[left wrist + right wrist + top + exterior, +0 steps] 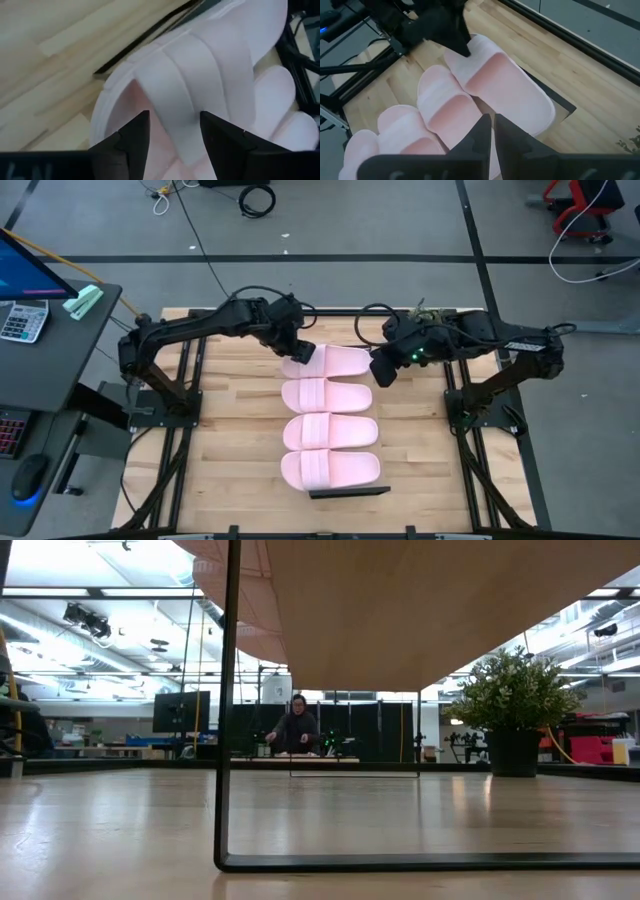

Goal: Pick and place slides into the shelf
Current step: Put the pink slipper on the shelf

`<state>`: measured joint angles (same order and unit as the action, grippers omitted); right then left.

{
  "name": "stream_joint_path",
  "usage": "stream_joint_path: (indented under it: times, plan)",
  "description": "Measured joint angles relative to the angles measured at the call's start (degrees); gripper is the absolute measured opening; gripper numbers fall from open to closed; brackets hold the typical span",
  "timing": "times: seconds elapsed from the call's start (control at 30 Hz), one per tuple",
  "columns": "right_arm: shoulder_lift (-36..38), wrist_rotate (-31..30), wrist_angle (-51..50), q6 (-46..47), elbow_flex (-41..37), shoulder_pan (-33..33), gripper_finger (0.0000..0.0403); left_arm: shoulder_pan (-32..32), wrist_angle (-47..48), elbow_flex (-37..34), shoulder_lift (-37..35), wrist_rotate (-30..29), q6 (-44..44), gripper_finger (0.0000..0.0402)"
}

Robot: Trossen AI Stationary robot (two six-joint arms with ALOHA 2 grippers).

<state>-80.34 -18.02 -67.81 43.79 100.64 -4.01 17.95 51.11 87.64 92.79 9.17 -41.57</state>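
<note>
Across the wooden shelf (230,430) four slides sit side by side — left hand (297,356) part-open astride the farthest slide's (335,361) strap; right hand (383,370), pinched shut, waits at its heel.

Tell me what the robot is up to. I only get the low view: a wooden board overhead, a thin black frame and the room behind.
Observer: From above, four pink slides lie side by side in a row on that shelf.
Operator: Where are the arms?
Observer: Both are at the farthest slide. The left gripper is at its strap end, and the right gripper, shut, is at its heel end.
Operator: Is the left one holding it?
Observer: Its wrist camera shows the fingers apart, one on either side of the strap.
</note>
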Motion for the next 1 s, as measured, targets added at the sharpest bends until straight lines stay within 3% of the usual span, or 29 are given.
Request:
stream_joint_path:
  times: [0.27, 0.67, 1.0]
  plan:
    - [0.0, -1.67, 0.04, 1.58, 0.0, -1.56, 0.0029, -0.61, -4.01, 0.0, 1.17, -6.77, -4.39, 0.0144]
    - [-0.02, -2.54, -0.78, 2.68, 0.0, -1.93, 0.0029, -3.67, -7.34, 0.28, 6.99, -14.29, -7.34, 0.0012]
    - [-0.04, -2.93, -1.62, 3.0, 0.0, -1.93, 0.0029, -1.72, -7.7, 0.09, 6.4, -16.5, -6.64, 0.0007]
